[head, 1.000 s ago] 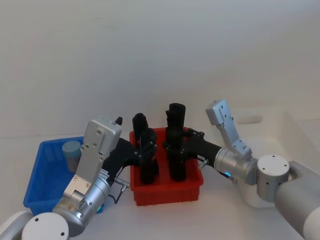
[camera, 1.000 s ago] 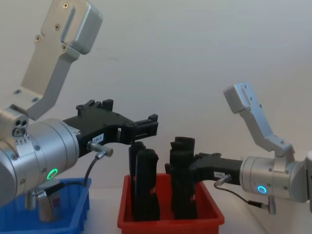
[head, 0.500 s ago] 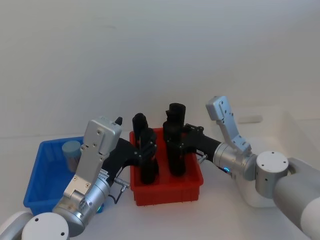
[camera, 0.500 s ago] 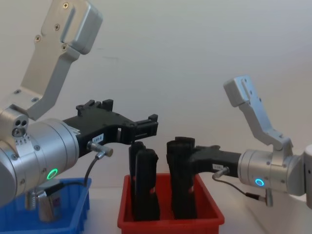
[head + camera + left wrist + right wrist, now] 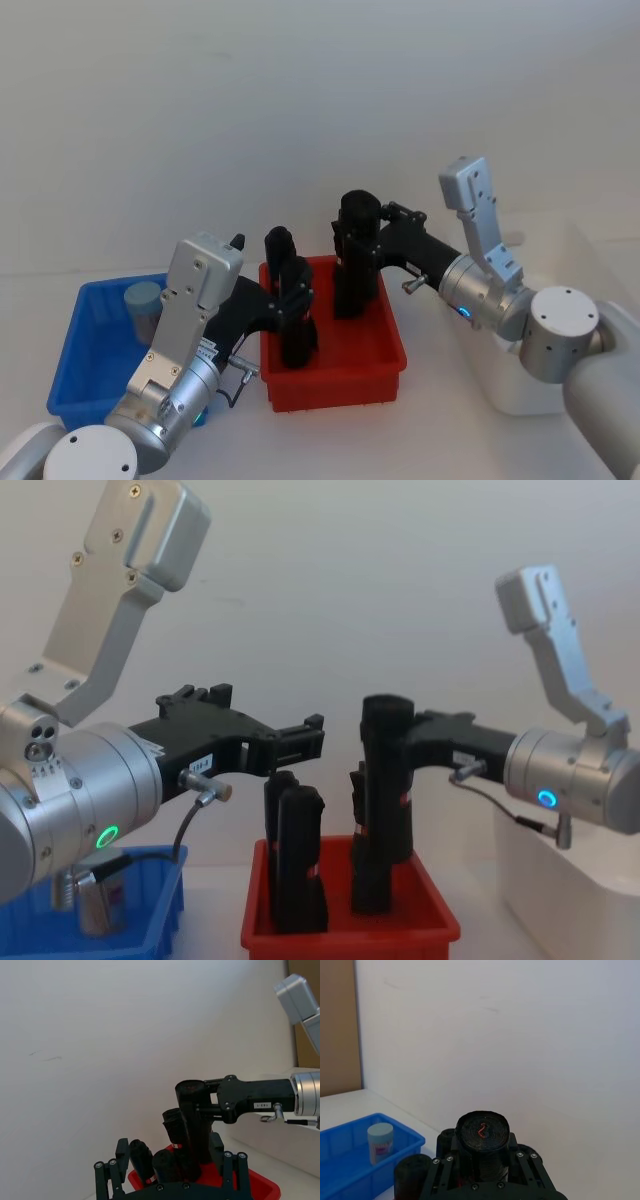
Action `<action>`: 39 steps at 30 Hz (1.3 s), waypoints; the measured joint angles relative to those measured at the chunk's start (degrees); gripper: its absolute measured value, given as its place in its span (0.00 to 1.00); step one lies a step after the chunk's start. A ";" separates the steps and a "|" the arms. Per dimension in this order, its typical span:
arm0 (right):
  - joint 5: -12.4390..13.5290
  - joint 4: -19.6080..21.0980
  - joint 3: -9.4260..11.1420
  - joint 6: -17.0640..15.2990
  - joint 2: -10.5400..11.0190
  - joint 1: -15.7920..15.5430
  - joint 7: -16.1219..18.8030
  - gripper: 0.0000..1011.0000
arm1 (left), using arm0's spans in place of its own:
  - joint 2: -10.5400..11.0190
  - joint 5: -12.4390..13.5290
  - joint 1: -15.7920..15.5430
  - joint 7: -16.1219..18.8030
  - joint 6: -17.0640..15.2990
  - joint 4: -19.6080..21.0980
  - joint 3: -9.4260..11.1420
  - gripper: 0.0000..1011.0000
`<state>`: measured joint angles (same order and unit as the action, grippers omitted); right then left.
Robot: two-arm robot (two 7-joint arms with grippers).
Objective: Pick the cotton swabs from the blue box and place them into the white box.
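One jar of cotton swabs (image 5: 143,305) with a pale blue lid stands in the blue box (image 5: 85,365) at the left; the chest view shows the jar (image 5: 95,900) in the blue box (image 5: 150,920) too. The white box (image 5: 590,255) sits at the right. My right gripper (image 5: 362,250) is shut on a tall black object (image 5: 385,780), held partly raised above the red bin (image 5: 335,360). My left gripper (image 5: 312,735) hovers open, level with the tops of the other black objects, right of the blue box. The right wrist view shows the jar (image 5: 380,1142) far off.
Other tall black objects (image 5: 290,300) stand upright in the red bin (image 5: 350,942), between the blue box and the white box (image 5: 560,910). A plain white wall rises behind the table. Open tabletop lies in front of the bins.
My right gripper has lifted the tall black object upward, its base rising from the red bin's floor. The left arm and the jar have not moved.
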<state>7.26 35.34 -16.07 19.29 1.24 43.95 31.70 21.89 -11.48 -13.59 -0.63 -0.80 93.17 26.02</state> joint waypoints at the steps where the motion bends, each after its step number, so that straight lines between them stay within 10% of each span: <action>1: 0.06 3.28 0.11 -1.23 0.48 -1.44 -0.80 0.50 | 0.00 0.00 0.00 0.00 0.00 0.00 0.00 0.99; 20: -0.30 33.17 1.57 -13.27 5.20 -14.58 -13.14 0.50 | 0.00 0.00 0.00 0.00 0.00 0.00 0.00 0.99; 39: -0.71 40.96 4.87 -19.59 9.04 -19.31 -22.60 0.50 | 0.00 0.00 0.00 0.00 0.00 0.00 0.00 0.99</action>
<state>6.55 76.31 -11.20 -0.30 10.28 24.64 9.11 21.89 -11.48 -13.58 -0.63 -0.80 93.18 26.03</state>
